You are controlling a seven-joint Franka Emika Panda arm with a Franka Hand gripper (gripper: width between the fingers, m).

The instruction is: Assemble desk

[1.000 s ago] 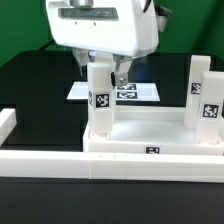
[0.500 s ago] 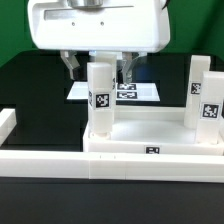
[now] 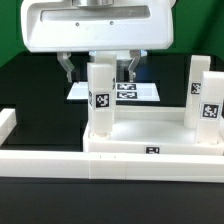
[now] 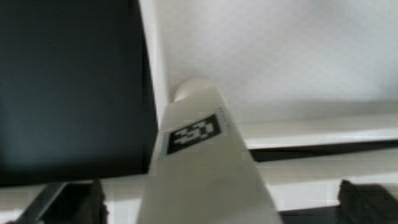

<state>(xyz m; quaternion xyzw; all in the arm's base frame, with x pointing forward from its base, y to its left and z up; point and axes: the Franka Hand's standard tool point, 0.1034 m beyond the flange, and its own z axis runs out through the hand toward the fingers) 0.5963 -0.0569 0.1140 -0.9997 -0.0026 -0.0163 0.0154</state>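
The white desk tabletop [image 3: 150, 138] lies at the front with white tagged legs standing upright in it. At least one leg [image 3: 100, 100] is at its left end and two legs at its right end. My gripper [image 3: 98, 76] hangs over the left leg, open, with one finger on each side of the leg's top and a gap to each. In the wrist view the leg [image 4: 205, 150] rises between my dark fingertips [image 4: 63, 205], and the gripper [image 4: 214, 205] holds nothing.
Long white border bars run along the front [image 3: 60, 165] and the exterior view's left [image 3: 8, 122]. The marker board [image 3: 140, 92] lies flat on the black table behind the left leg.
The hand has turned broadside to the exterior camera and its fingers now look wider apart beside the left leg. The leg and tabletop have not moved.
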